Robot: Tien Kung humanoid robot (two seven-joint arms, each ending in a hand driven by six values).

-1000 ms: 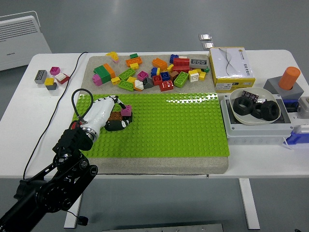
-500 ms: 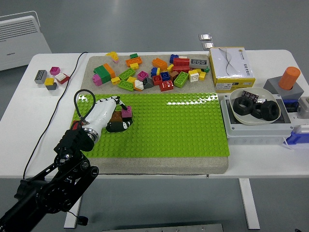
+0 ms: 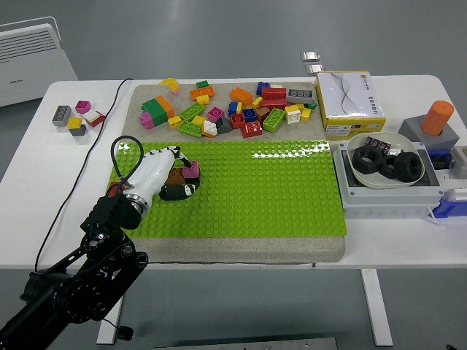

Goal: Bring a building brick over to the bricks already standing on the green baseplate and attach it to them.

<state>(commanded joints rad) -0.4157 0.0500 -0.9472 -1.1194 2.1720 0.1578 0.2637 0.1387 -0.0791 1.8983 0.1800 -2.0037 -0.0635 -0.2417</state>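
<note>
My left hand [image 3: 175, 177], white with black fingers, lies over the left part of the green baseplate [image 3: 277, 189]. Its fingers curl around a small magenta brick [image 3: 191, 169], which sits against a brown brick [image 3: 175, 175] on the plate. The hand covers most of the brown brick, so I cannot tell whether the two bricks are joined. The black left arm [image 3: 87, 270] comes up from the lower left corner. My right hand is out of view.
A pile of loose coloured bricks [image 3: 233, 109] lies behind the baseplate. A few bricks [image 3: 76, 117] lie at the far left. A yellow-white box [image 3: 349, 102], a bowl of black rings [image 3: 384, 164] and an orange cylinder [image 3: 437, 118] stand at the right. A black cable [image 3: 87, 157] crosses the left side.
The left hand has shifted very slightly with the magenta brick; otherwise nothing has moved.
</note>
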